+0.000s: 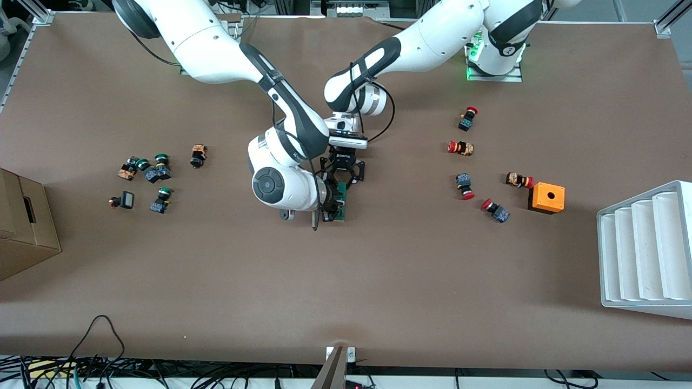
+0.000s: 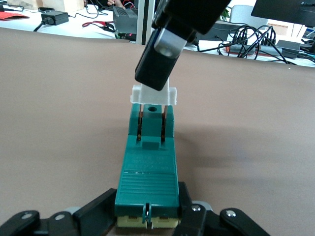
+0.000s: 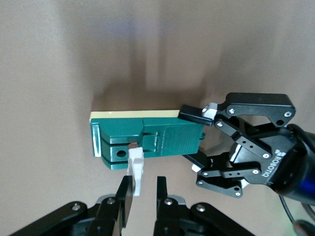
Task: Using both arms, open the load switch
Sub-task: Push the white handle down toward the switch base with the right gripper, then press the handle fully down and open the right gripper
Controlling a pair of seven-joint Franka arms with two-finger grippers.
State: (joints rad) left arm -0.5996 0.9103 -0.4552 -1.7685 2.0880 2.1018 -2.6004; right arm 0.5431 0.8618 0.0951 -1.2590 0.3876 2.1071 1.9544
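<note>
A broad brown worktop (image 1: 346, 281) fills the scene, with cables along its edge nearest the front camera. A cardboard box (image 1: 24, 224) stands at the right arm's end and a white ribbed tray (image 1: 646, 251) at the left arm's end. An orange box (image 1: 546, 198) with a round hole stands near the tray, red-capped push-buttons (image 1: 467, 186) lie scattered beside it, and green-capped push-buttons (image 1: 157, 173) lie toward the right arm's end.

At mid-worktop lies the load switch (image 1: 341, 202), a narrow dark-green block on a cream base with a ribbed top. The left hand (image 2: 147, 216) is clenched on one end of the block. At the other end the white sliding piece (image 3: 136, 169) stands out from the block's slot, and the right hand (image 3: 140, 189) is near it with its fingers part open.
</note>
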